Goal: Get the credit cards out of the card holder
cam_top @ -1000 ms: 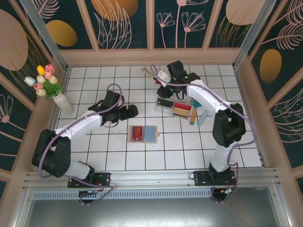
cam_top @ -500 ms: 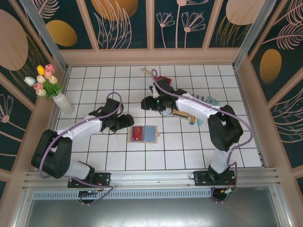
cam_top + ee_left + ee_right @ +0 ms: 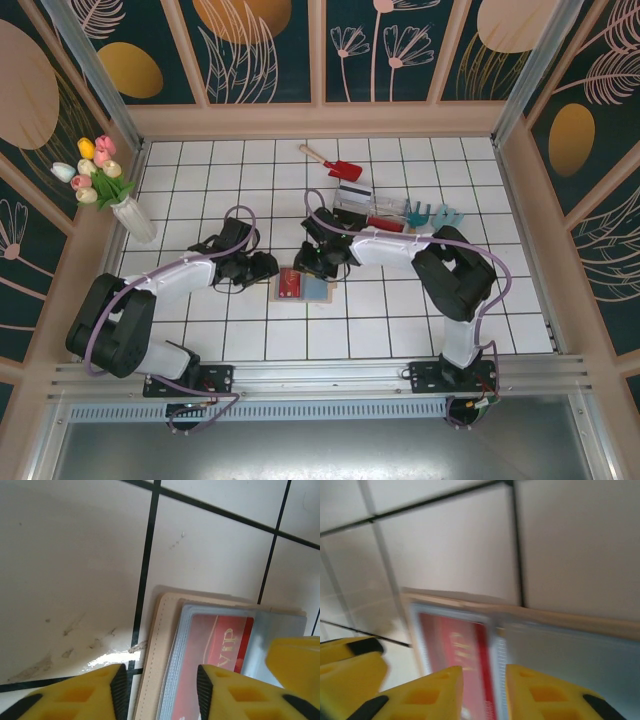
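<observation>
The card holder (image 3: 318, 291) lies open on the white tiles, tan outside, blue-grey pockets inside. A red credit card (image 3: 290, 285) sits in its left half. My left gripper (image 3: 267, 266) is at the holder's left edge. In the left wrist view that gripper (image 3: 161, 696) is open, its jaws straddling the tan border (image 3: 155, 650) and pocket edges, with the red card (image 3: 220, 640) just right of it. My right gripper (image 3: 313, 268) hovers at the holder's top. In the blurred right wrist view the gripper (image 3: 484, 696) is narrowly open over the red card's (image 3: 447, 635) right edge and the fold.
A clear tray (image 3: 352, 196) with small items stands behind the holder, with a red toy shovel (image 3: 335, 163) beyond it and teal toys (image 3: 436, 213) to its right. A vase of tulips (image 3: 130, 215) stands at the far left. Wooden walls ring the tiled floor.
My right arm has swung from the tray at the back down to the card holder. My left gripper has come down to the holder's left edge. Both pairs of jaws have narrowed.
</observation>
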Controlling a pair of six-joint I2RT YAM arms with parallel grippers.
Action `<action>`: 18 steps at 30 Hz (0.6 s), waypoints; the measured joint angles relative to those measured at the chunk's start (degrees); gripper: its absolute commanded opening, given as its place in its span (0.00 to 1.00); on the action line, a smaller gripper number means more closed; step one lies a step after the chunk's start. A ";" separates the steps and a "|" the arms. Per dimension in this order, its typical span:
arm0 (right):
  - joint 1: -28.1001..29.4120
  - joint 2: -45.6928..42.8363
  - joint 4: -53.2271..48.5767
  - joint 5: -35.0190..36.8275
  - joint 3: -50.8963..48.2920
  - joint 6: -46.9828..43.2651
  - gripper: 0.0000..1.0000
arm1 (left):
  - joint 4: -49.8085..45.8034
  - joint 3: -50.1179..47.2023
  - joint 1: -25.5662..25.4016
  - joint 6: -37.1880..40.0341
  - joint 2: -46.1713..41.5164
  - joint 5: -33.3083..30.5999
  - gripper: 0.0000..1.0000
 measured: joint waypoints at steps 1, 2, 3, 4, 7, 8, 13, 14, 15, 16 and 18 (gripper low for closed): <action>0.02 0.00 -0.02 0.11 -0.87 0.55 0.23 | 0.42 -0.33 0.00 -0.22 -0.09 0.48 0.35; 0.07 0.00 0.02 0.20 -1.60 0.94 0.22 | 0.66 -0.55 0.00 -0.59 -0.13 0.94 0.33; 0.07 0.00 0.13 0.17 -1.97 1.18 0.21 | 0.76 -0.61 0.00 -0.87 -0.13 1.38 0.31; 0.07 0.00 0.48 0.04 -2.21 1.44 0.20 | 1.09 -0.72 0.00 -1.11 -0.13 1.88 0.30; 0.07 -0.11 1.88 -1.01 -2.73 1.77 0.19 | 2.19 -0.87 0.00 -1.70 -0.13 3.21 0.23; 0.07 -0.11 2.25 -1.36 -2.75 1.77 0.19 | 2.54 -0.92 0.00 -1.90 -0.13 3.56 0.22; 0.07 -0.11 3.65 -2.67 -2.75 1.68 0.20 | 3.89 -1.05 0.00 -2.23 0.44 4.52 0.19; 0.07 -0.11 3.93 -2.84 -2.75 1.66 0.20 | 4.04 -1.05 0.00 -2.23 0.72 4.52 0.19; 0.11 -0.11 4.26 -2.97 -2.75 1.64 0.20 | 4.31 -1.14 0.00 -2.23 1.07 4.55 0.19; 0.11 -0.11 4.57 -3.28 -2.75 1.62 0.21 | 4.59 -1.31 0.00 -2.23 1.44 4.57 0.19; 0.13 -0.11 5.18 -3.74 -2.75 1.42 0.21 | 4.83 -1.60 0.00 -2.23 2.16 4.68 0.19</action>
